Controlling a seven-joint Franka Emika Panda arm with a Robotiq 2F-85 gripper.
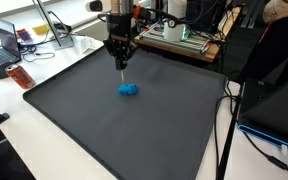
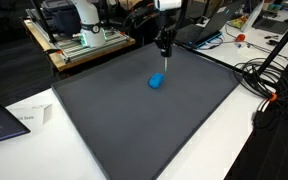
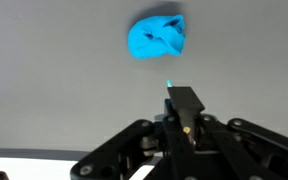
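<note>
1. Cluttered workbenches [image 1: 184, 42] ring a dark mat [image 1: 84, 130] on the white surface [image 1: 19, 150].
2. A crumpled blue lump [image 1: 129, 89] lies loose near the mat's middle.
3. The claw [image 1: 121, 64] hangs just beside it, jaws closed on a thin stick.
4. In the wrist view the lump [image 3: 157, 37] sits ahead of the fingertips, apart, slightly leftward.

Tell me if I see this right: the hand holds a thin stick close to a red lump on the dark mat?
Not quite. The lump is blue, not red; the wrist view shows it plainly. Otherwise yes: the hand holds a thin stick close to it on the dark mat.
</note>
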